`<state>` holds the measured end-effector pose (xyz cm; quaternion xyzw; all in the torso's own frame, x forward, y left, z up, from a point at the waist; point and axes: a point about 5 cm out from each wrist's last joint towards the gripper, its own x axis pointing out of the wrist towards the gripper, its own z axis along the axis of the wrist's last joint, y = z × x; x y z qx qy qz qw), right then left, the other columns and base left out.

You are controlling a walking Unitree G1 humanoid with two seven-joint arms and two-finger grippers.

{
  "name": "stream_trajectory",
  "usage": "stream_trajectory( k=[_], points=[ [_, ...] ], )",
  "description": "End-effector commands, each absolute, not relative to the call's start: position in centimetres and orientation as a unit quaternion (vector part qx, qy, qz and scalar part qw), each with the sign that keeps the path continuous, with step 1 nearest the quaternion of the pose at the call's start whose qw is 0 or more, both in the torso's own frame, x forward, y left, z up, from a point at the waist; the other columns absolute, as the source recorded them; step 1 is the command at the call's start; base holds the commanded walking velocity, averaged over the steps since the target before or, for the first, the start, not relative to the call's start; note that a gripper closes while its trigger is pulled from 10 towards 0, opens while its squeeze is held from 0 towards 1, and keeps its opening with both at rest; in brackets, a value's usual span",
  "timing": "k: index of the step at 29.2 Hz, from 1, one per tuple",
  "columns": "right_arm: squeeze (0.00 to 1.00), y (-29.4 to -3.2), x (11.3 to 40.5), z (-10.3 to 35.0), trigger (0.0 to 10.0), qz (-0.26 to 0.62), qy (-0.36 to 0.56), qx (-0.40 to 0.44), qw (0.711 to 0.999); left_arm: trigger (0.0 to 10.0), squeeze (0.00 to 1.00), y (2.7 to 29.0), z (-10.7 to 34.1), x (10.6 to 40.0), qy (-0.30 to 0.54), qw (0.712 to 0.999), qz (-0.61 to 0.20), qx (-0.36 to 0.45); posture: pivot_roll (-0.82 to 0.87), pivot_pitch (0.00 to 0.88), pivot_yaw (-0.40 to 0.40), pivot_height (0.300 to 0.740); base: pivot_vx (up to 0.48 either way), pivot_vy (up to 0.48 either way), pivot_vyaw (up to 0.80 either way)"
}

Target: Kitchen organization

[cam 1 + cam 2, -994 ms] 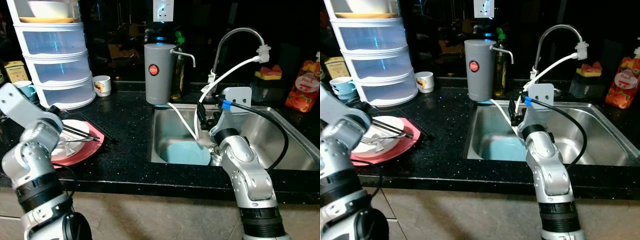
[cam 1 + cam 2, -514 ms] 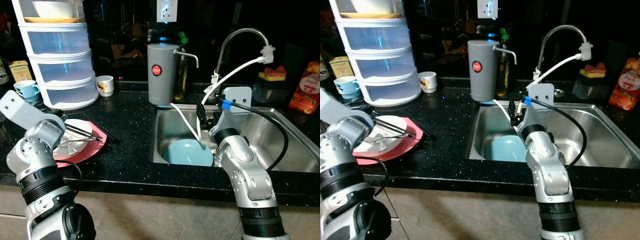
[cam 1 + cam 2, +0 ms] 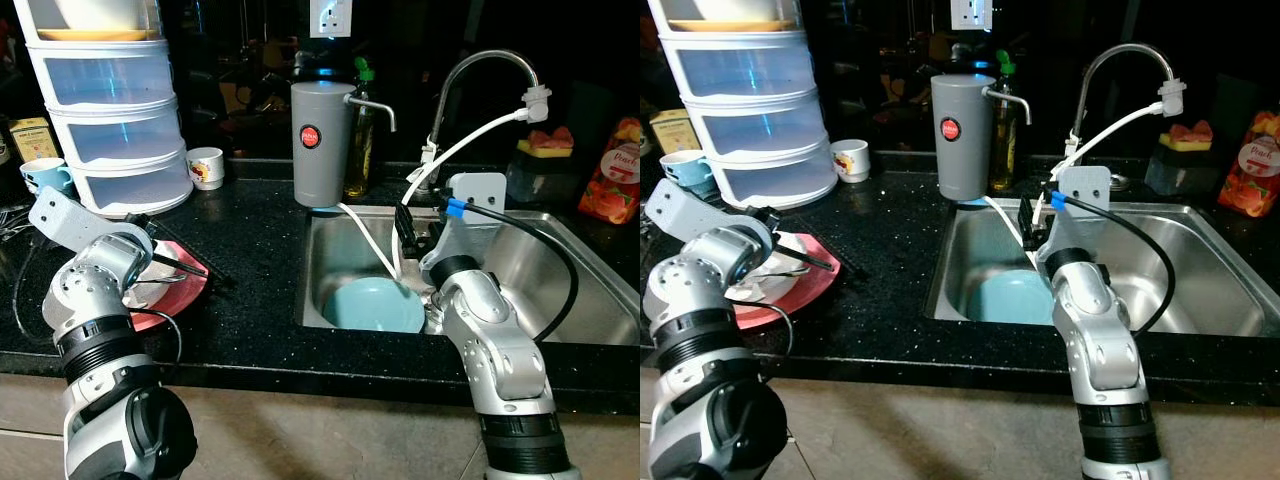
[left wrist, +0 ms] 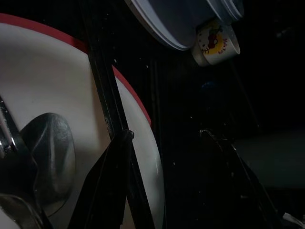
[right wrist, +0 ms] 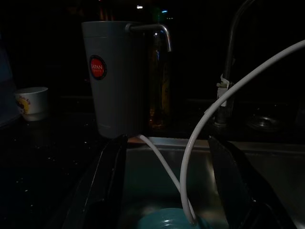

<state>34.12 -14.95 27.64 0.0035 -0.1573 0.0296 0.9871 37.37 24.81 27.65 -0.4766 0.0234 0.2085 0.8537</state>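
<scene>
A white plate (image 3: 172,266) with a spoon (image 4: 47,157) on it rests on a red plate (image 3: 185,296) on the black counter's left part. A black chopstick (image 4: 102,95) lies across its rim. My left gripper (image 3: 195,268) hovers low over the plates' right edge, open (image 4: 165,132), one finger above the white plate and the other above the counter. A light blue bowl (image 3: 375,305) lies in the steel sink (image 3: 560,290). My right gripper (image 3: 405,232) hangs above the sink's left half, open (image 5: 167,138) with nothing between its fingers.
A grey water filter jug (image 3: 320,145), an oil bottle (image 3: 360,140) and the faucet (image 3: 480,68) with a white hose (image 3: 460,145) stand behind the sink. A drawer tower (image 3: 110,130), a small mug (image 3: 205,168) and a blue cup (image 3: 40,178) sit back left.
My left arm has swung a little to the right, its wrist now nearer the plates. The right arm and the blue bowl have stayed put.
</scene>
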Motion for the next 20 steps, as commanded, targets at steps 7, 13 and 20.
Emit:
stream_trajectory(
  k=[7, 13, 20],
  points=[
    [0.00, -15.1, 34.0, 28.2, 10.0, 0.028, -0.164, 0.005, 0.986, 10.0, 0.00, 25.4, 29.9, 36.9, -0.039, 0.869, 0.206, -0.448, 0.04, 0.048, -0.017, 0.740, 0.000, 0.000, 0.00],
    [0.00, -14.9, 34.2, 28.1, 10.0, 0.032, -0.163, 0.005, 0.986, 10.0, 0.00, 25.1, 30.4, 35.8, -0.049, 0.865, 0.226, -0.446, 0.05, 0.042, -0.023, 0.740, 0.000, 0.000, 0.00],
    [0.00, -14.7, 34.4, 28.1, 10.0, 0.038, -0.164, 0.006, 0.986, 10.0, 0.00, 25.5, 28.4, 36.0, -0.012, 0.843, 0.256, -0.473, 0.06, 0.038, -0.026, 0.740, 0.000, 0.000, 0.00]
  ],
)
